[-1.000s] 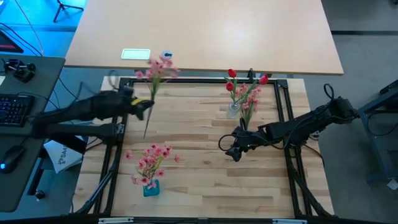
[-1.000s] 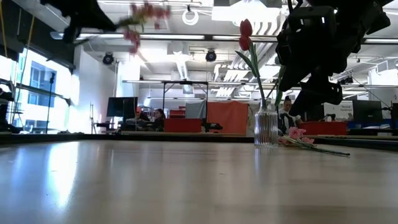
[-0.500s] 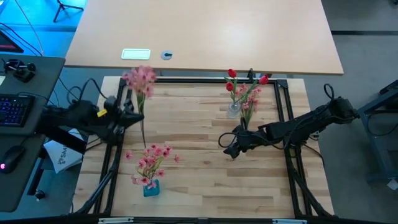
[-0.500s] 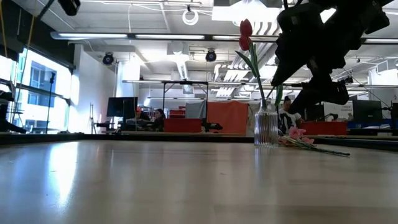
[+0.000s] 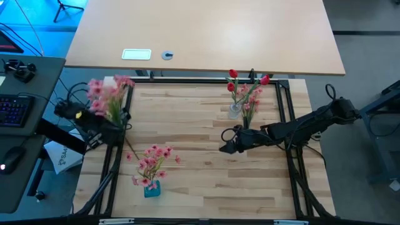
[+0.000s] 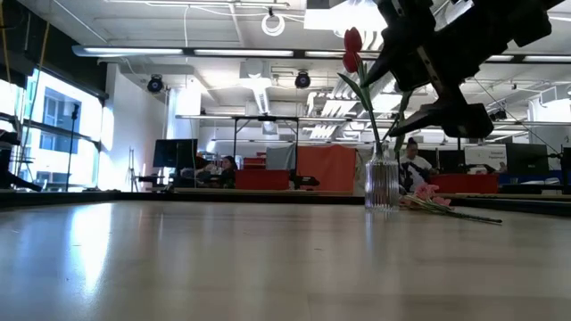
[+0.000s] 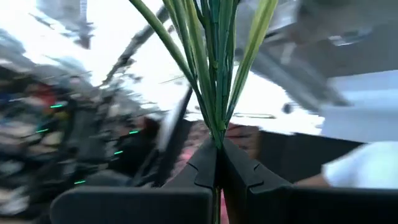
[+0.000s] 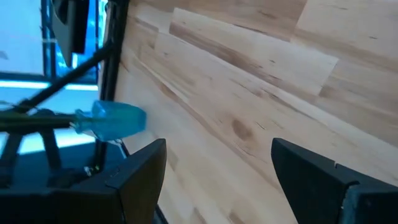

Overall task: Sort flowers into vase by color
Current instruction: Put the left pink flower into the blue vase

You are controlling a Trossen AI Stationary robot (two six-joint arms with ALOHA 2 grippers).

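My left gripper (image 5: 119,127) is over the table's left frame rail, shut on a pink-blossom spray (image 5: 106,94). The spray's thin stem end (image 5: 132,152) trails toward the blue vase (image 5: 152,189), which stands near the front and holds other pink sprays (image 5: 154,160). A clear vase (image 5: 235,111) at the far right holds red buds (image 5: 232,74), and a pink spray (image 6: 435,200) lies on the table beside it. My right gripper (image 5: 226,147) hovers open over mid-table, in front of the clear vase. The wrist view shows its gap (image 8: 217,171) empty. My left gripper pinches the spray's bundle of green stems (image 7: 216,118) between its two fingers (image 7: 205,165), partway along their length. The spray is lifted clear. Its blossoms stand out beyond the fingers toward the far left, and the bare stem end hangs toward the blue vase.
A black frame rail (image 5: 206,80) runs round the wooden table (image 5: 200,181). A second tabletop lies beyond the far edge with a white card (image 5: 136,54) on it. A keyboard and mouse desk (image 5: 15,109) stands to the left. The blue vase (image 8: 112,119) shows in the right wrist view.
My left gripper has carried the pink spray from the far left part of the table toward the left and near edges and out of the low view. The spray has swung so its blossoms now lean left. My right gripper has drifted slightly left and tipped.
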